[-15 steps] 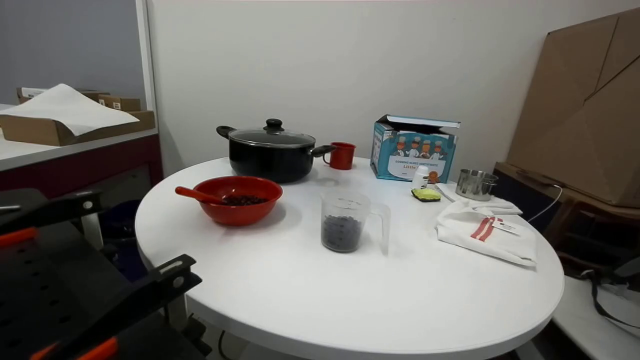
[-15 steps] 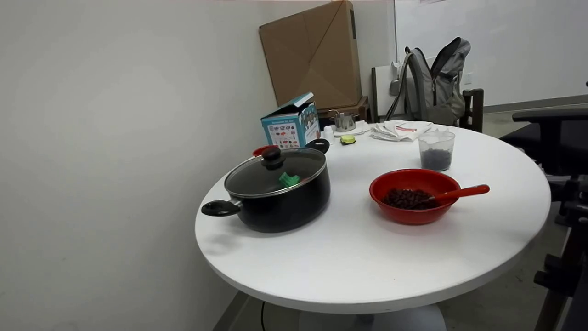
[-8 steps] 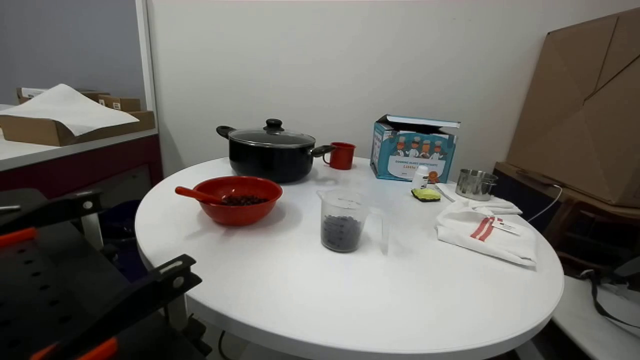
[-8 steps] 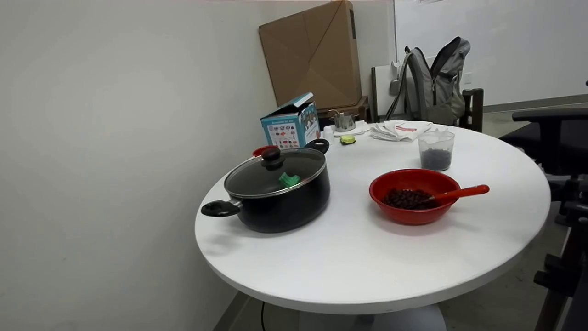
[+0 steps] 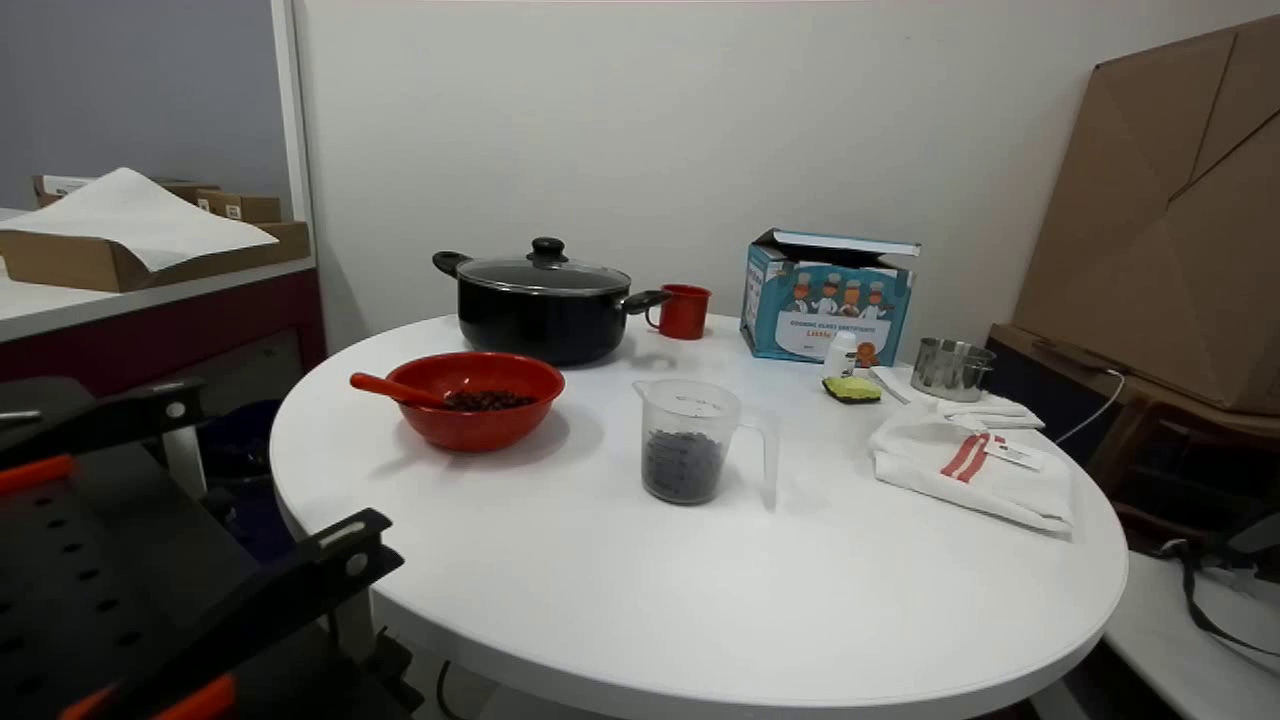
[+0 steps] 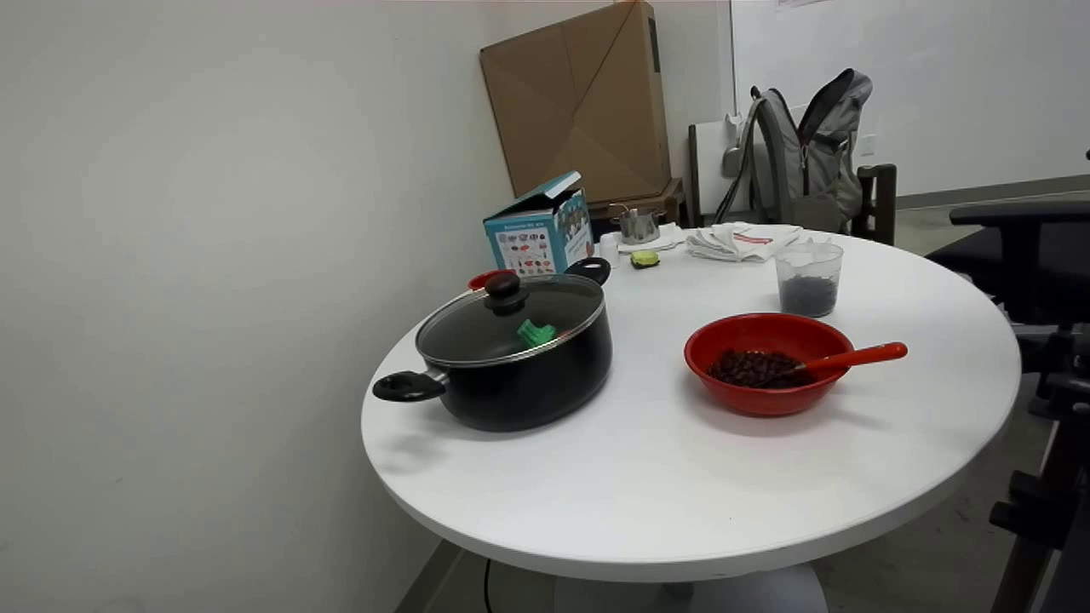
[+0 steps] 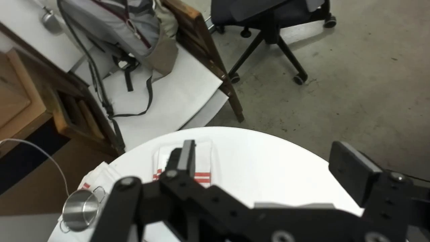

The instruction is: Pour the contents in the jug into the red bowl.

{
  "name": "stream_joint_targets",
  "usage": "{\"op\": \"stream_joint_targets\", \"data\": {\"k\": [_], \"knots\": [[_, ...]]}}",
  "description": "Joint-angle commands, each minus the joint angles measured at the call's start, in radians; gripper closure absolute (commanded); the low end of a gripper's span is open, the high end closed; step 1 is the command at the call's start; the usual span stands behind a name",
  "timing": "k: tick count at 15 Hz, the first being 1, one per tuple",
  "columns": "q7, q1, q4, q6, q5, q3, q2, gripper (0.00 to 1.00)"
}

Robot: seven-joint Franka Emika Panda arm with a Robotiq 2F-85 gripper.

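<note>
Nothing visibly moved since last exterior frames; measuring jug (image 5: 690,426) on desk (image 5: 760,610), dark contents (image 5: 683,468) inside, near red bowl (image 5: 478,424); hand (image 7: 264,156) spread wide.

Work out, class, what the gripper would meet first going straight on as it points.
Likely the white tabletop, near its edge; depth is unclear, so the gripper might pass it towards the floor.

Jug (image 5: 684,450), red bowl (image 5: 480,424), black pot (image 5: 540,322), on white table (image 5: 640,610).
</note>
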Motion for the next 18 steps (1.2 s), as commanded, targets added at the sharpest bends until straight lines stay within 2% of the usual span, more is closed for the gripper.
{"op": "stream_joint_targets", "data": {"k": [1, 5, 9, 11, 14, 18], "knots": [[-0.216, -0.042, 0.035, 0.182, 0.049, -0.024, 0.068, 0.0], [-0.458, -0.091, 0.013, 0.393, 0.181, -0.032, 0.145, 0.0], [-0.737, -0.125, -0.02, 0.493, 0.387, 0.003, 0.223, 0.0], [-0.869, -0.132, -0.024, 0.465, 0.48, 0.032, 0.258, 0.0], [-0.962, -0.117, -0.02, 0.345, 0.513, 0.062, 0.298, 0.0], [-0.894, -0.093, -0.034, 0.284, 0.46, 0.063, 0.341, 0.0]]}}
